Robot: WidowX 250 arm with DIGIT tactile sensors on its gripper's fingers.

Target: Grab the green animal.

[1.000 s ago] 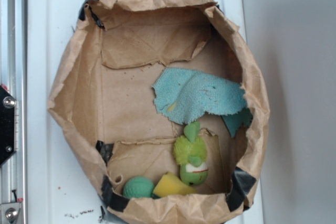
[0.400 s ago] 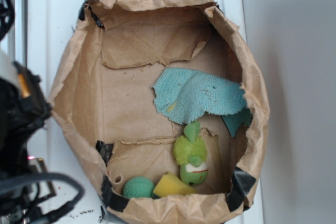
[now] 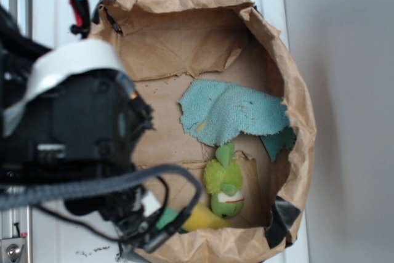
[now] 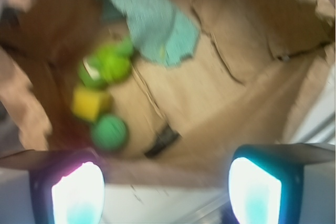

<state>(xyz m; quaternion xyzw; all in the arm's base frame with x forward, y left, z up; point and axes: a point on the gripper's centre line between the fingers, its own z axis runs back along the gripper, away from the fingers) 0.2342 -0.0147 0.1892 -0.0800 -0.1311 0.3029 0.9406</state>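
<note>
1. The white plastic tabletop (image 3: pixel 49 23) is smooth and carries a crumpled brown paper bag (image 3: pixel 184 10), rolled open into a rough oval with black tape on its rim.
2. My black arm (image 3: pixel 74 133) now covers the bag's 9 o'clock side; a second ago it was only partly in view, beside the bag.
3. A frayed teal cloth (image 3: pixel 234 112) lies flat near the bag's centre.
4. The green animal (image 3: pixel 225 183), fuzzy lime plush, lies at 5 o'clock, long axis running 12 to 6, tail up, round head down.
5. A yellow sponge wedge (image 3: pixel 200 218) touches its head.
6. A dimpled green ball (image 4: pixel 109 132) sits beside the sponge.
7. My gripper (image 4: pixel 165 190) is spread wide and empty, above the bag's rim.
</note>
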